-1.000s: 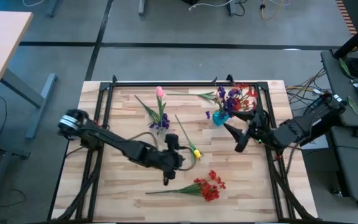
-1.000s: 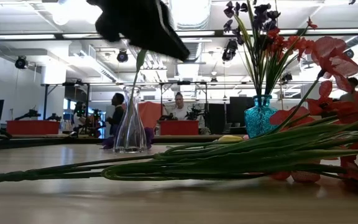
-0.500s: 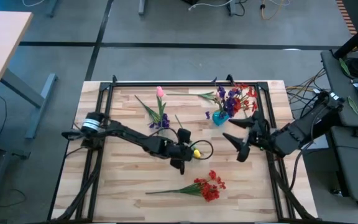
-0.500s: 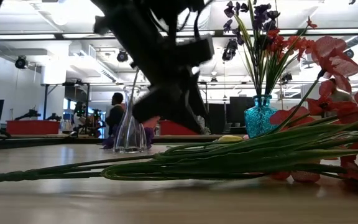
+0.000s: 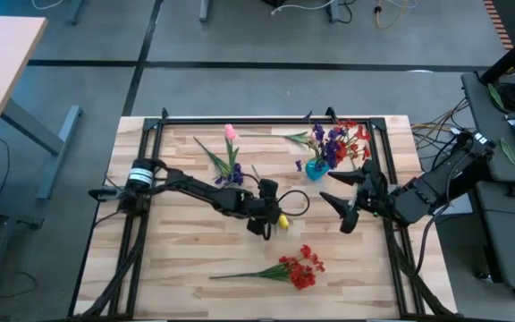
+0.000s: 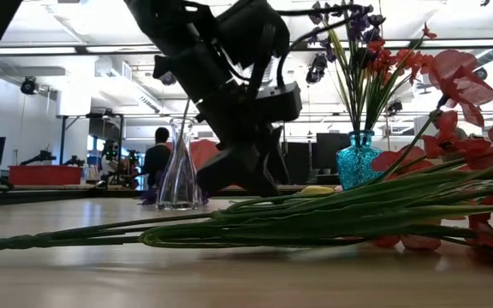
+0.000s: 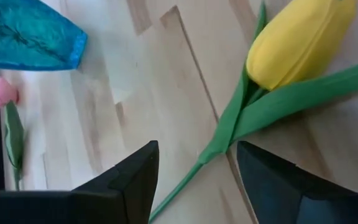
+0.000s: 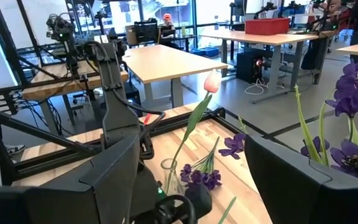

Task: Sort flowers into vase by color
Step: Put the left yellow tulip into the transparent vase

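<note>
Near the bottom of the frame the red spray [image 5: 300, 269] was seen lying flat, while at mid-frame the left gripper [image 5: 271, 221] was held open astride the yellow tulip [image 5: 282, 220] stem, gripping nothing, and the right gripper [image 5: 340, 200] was held open and empty at right.

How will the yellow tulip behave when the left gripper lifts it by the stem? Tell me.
Probably light: the yellow tulip is a small bud on a thin green stem lying flat on the table. The stem may flex, letting the bud droop. The open left gripper straddles that narrow stem, so it could slip or twist if pinched off-centre.
</note>
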Controlling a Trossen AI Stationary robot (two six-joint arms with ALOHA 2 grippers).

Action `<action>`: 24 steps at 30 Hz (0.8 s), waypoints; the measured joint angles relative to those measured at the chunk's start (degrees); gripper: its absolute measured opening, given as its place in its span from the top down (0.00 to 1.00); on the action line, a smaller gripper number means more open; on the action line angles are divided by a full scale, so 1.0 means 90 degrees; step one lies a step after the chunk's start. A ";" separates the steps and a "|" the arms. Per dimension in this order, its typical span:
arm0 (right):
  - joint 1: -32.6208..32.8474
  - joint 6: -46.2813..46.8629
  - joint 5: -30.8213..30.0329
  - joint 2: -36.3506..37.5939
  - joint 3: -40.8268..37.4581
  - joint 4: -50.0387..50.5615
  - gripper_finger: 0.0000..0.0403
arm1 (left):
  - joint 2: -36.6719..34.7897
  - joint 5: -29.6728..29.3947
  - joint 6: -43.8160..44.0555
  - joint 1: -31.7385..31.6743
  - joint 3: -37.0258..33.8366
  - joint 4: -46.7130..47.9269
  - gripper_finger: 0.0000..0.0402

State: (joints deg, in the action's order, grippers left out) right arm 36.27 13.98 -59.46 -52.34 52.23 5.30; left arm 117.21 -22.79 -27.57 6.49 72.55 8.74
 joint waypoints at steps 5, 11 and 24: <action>0.0000 0.0000 0.0000 0.0002 0.0000 -0.0004 0.30 | 0.0169 0.0152 -0.0051 -0.0069 0.0027 -0.0031 0.52; 0.0000 0.0000 0.0001 0.0002 0.0000 -0.0002 0.30 | 0.0339 0.0148 -0.0056 -0.0062 0.0149 -0.0045 0.58; 0.0000 0.0000 0.0177 0.0002 0.0000 -0.0002 0.30 | 0.0391 0.0479 -0.0199 -0.0064 0.0163 -0.0016 0.98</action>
State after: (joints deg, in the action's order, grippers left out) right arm 36.27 13.98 -57.87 -52.31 52.23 5.28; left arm 120.73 -18.48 -29.36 5.91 74.02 8.60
